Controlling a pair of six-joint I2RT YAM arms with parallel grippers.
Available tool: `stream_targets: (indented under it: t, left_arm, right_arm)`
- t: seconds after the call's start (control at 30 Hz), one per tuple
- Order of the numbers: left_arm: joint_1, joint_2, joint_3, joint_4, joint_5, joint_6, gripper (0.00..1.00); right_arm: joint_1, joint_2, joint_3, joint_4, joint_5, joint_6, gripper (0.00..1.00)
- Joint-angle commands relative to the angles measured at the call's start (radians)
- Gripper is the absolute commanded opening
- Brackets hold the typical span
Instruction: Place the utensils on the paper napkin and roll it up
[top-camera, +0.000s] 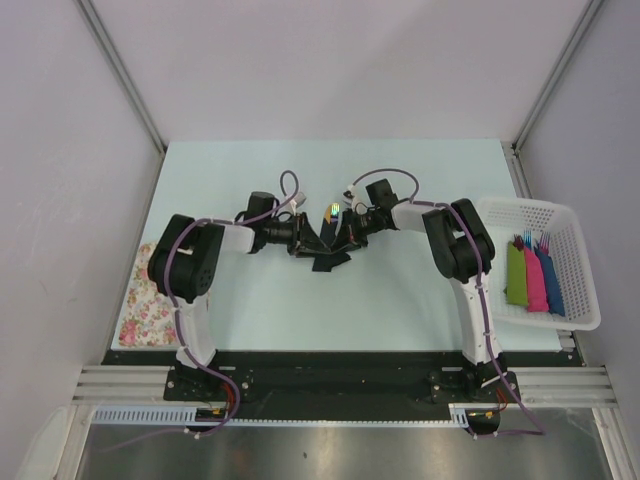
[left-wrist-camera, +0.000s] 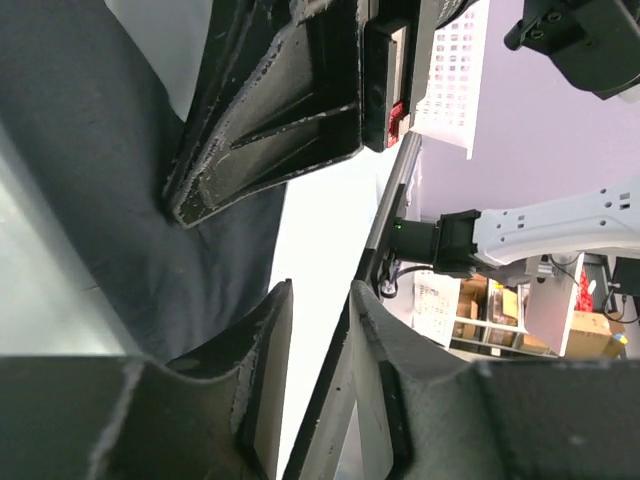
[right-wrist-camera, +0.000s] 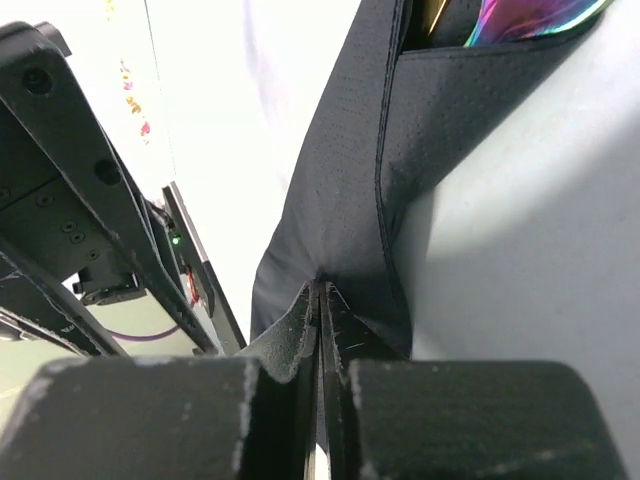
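1. Napkin (top-camera: 326, 250) sits mid-bench (top-camera: 300, 305), between the two tools. It is folded over and rumpled, not flat.
2. Right tool (right-wrist-camera: 320, 292): fingers pressed together, clamped on a pinched-up edge of the napkin. In the right wrist view the sheet runs away from the tool as a long fold, up and to the right.
3. Utensils (right-wrist-camera: 535, 18): only a gold end and a shiny rainbow-tinted end show, poking out of the fold at the end opposite the right tool. The rest is hidden in the napkin, so their long axes can't be read fully. In the top view those ends are at the far side of the napkin, away from the arm bases.
4. Left tool (left-wrist-camera: 320, 305): fingers apart, bare bench visible in the gap, nothing clamped. The napkin lies just beside one finger, and the right tool is close in front.
5. Basket (top-camera: 575, 225) at the right bench edge holds green (top-camera: 515, 275), pink (top-camera: 535, 282) and blue (top-camera: 552, 288) bundles, long axes near-to-far, fork tips at the far end.
6. Floral cloth (top-camera: 140, 305) lies at the near left edge.
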Motion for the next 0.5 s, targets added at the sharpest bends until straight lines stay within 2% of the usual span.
stream_targets:
  t: [0.0, 0.07, 0.3, 0.47]
  left_arm:
    - [-0.029, 0.001, 0.002, 0.099, 0.036, -0.080, 0.33]
    - [-0.038, 0.027, -0.024, 0.135, 0.038, -0.118, 0.31]
    - [-0.035, 0.125, -0.087, 0.147, -0.004, -0.117, 0.31]
    - [-0.014, 0.180, -0.093, 0.090, -0.036, -0.077, 0.28]
  right_arm:
    - [-0.003, 0.058, 0.010, -0.082, 0.143, -0.085, 0.02]
    - [-0.003, 0.058, 0.009, -0.089, 0.146, -0.090, 0.02]
    - [-0.006, 0.061, 0.018, -0.106, 0.157, -0.108, 0.02]
    - [0.004, 0.073, 0.047, -0.120, 0.166, -0.123, 0.02]
